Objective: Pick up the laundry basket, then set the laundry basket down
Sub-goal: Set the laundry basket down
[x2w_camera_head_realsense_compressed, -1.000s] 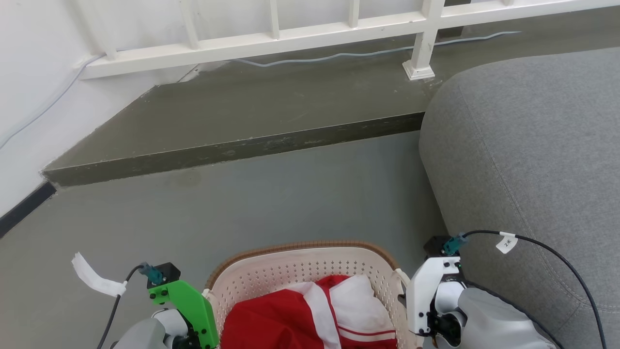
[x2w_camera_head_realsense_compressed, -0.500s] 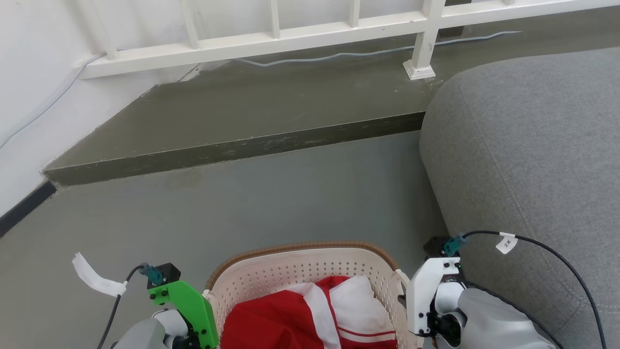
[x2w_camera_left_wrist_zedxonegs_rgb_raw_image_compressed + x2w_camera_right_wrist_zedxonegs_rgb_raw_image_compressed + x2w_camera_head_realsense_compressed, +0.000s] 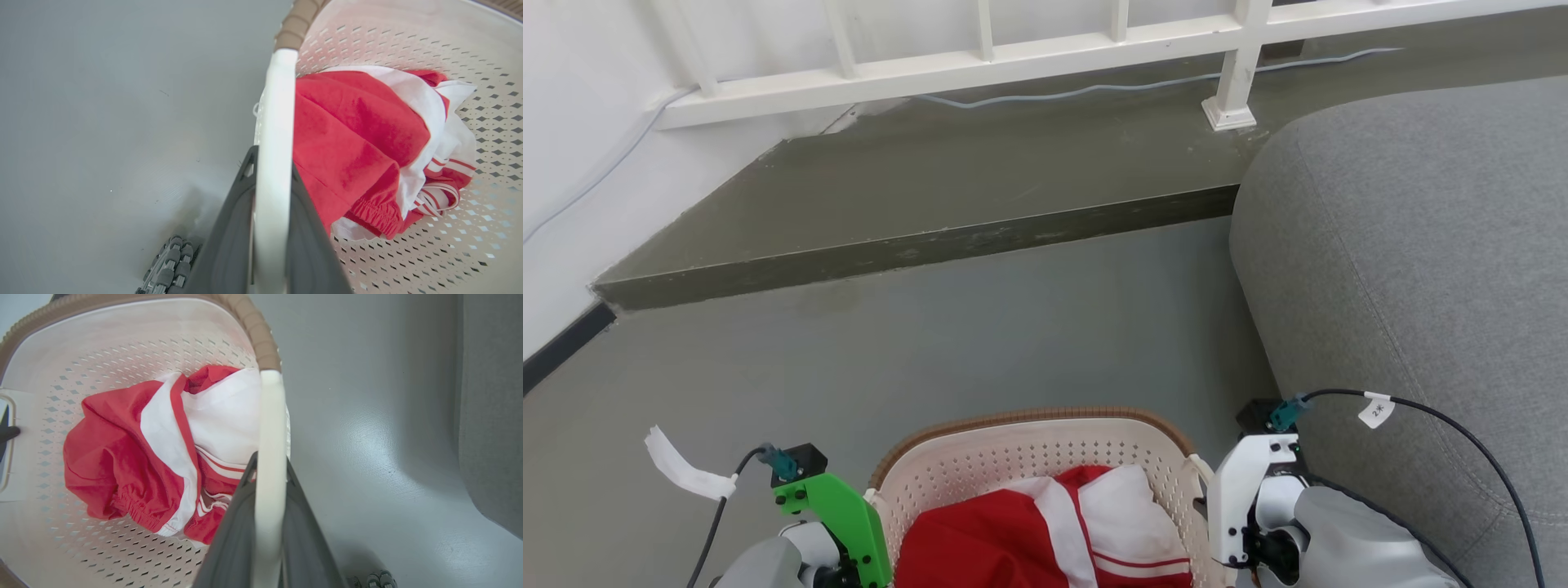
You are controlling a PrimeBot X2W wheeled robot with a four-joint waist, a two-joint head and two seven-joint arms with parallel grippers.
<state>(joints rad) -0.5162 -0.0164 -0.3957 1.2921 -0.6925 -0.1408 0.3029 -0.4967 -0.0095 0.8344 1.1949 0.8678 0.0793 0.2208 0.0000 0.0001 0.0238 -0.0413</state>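
From the head view, the cream-white perforated plastic laundry basket (image 3: 1029, 457) sits between our arms beside the grey sofa (image 3: 1421, 245). A cable tag (image 3: 1377, 408) reads "2" plus an unclear mark.

Left wrist view: the left gripper (image 3: 271, 163) has its jaws clamped on one white handle (image 3: 274, 114).

Right wrist view: the right gripper (image 3: 269, 463) clamps the other handle (image 3: 269, 424), likely so the load carries level.

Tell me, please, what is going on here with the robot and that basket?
The robot has the laundry basket gripped from both sides: its left gripper is shut on the left handle and its right gripper on the right handle. A red and white garment lies inside. The basket is over the grey floor beside a grey sofa; whether it is lifted or resting cannot be told.
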